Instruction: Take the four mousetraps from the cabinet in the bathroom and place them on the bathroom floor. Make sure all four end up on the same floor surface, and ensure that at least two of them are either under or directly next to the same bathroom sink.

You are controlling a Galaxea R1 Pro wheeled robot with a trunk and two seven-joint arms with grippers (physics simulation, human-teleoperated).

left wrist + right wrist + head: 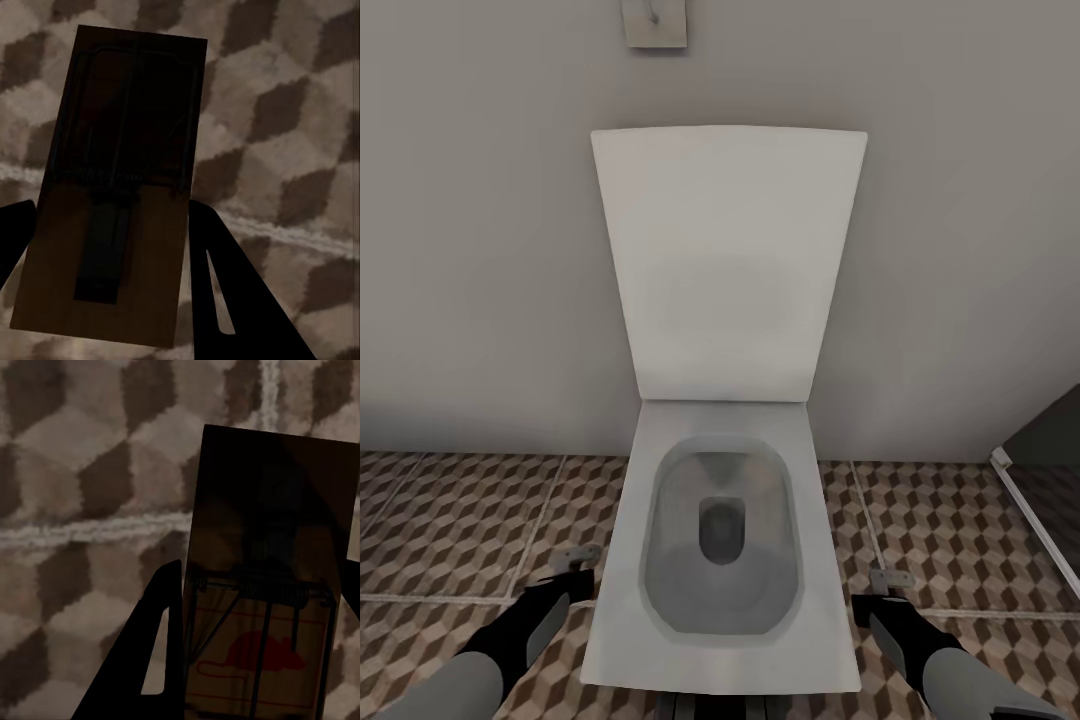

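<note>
I've a trap (112, 195) clamped in left claw (112, 300), another (266, 585) in right (255, 660) (toilet (720, 560) ahead, no sink); dropping here risks failing sink req.

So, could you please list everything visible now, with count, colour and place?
toilet: one, white, lid raised against the wall, centre
wall: grey-beige, behind the toilet
wall fitting: one, grey, above the toilet
bathroom floor: brown, beige and grey cube-pattern tiles
glass panel: one, dark, white-edged, far right
mousetraps: two, dark brown, one in each pincer
left pincer: black, shut on a mousetrap
right pincer: black, shut on a mousetrap
</note>
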